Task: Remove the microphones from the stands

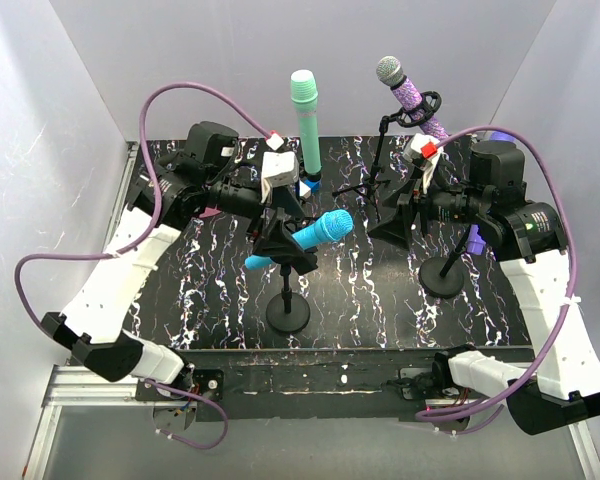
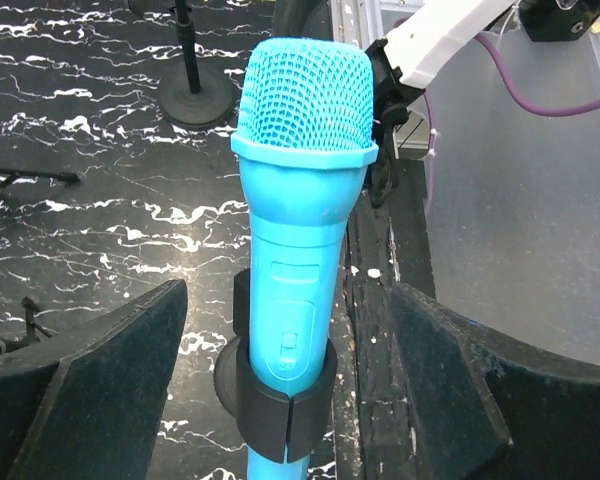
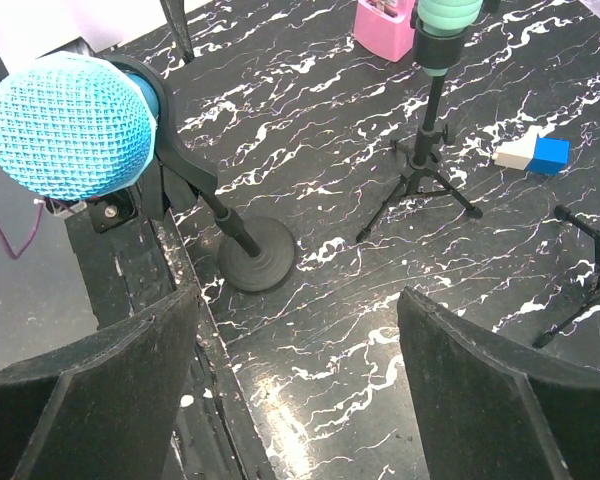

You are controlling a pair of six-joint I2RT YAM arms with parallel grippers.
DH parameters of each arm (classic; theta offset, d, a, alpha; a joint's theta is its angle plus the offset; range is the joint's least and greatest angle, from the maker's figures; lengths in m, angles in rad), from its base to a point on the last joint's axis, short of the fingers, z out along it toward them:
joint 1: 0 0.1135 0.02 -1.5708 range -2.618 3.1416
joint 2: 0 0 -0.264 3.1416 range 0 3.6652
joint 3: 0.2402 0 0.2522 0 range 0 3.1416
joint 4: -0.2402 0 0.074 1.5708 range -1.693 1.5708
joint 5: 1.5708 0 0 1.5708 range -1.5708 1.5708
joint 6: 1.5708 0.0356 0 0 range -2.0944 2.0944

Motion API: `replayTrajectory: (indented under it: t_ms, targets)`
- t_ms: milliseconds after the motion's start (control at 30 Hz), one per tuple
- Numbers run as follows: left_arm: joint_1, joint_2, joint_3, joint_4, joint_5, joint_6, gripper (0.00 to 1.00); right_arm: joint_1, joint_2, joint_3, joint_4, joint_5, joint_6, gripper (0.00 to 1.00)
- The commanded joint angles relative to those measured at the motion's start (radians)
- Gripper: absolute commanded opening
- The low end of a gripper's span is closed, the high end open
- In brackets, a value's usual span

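Flanking blue microphone (image 2: pixel 305 200), left claw (image 2: pixel 285 385) wide, microphone's lower end cut off

1. Top external: high behind arm bases, looking down on whole table (image 1: pixel 380 300).
2. Left wrist: tight on blue microphone (image 2: pixel 305 200), facing table's near edge.
3. Right wrist: farther back, looking across; that microphone common to all three views.

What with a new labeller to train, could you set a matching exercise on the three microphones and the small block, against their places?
1 blue microphone
2 green microphone
3 purple microphone
4 blue-and-white block

A lying on the table
B tilted, back right
C standing upright, back centre
D clipped in the round-base stand, between the left fingers

Pairs: 1-D, 2-C, 3-B, 4-A.
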Motion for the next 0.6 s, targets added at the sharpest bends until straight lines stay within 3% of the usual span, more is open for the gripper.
replayTrajectory:
  t_ms: [0,300,467,567]
  targets:
    - [-0.028,0.019,0.031,0.07,0.007,-0.013,0.79,0.006,-0.015,0.003,0.006,-0.015,-0.009,0.86]
    - [-0.118,0.148,0.19,0.007,-0.013,0.037,0.63,0.006,-0.025,-0.027,0.023,-0.056,-0.01,0.86]
    - [-0.132,0.179,0.217,0.007,0.001,0.024,0.45,0.006,-0.037,-0.074,0.051,-0.098,-0.012,0.86]
    - [-0.132,0.175,0.217,-0.005,-0.002,0.03,0.25,0.012,-0.048,-0.129,0.06,-0.156,-0.036,0.86]
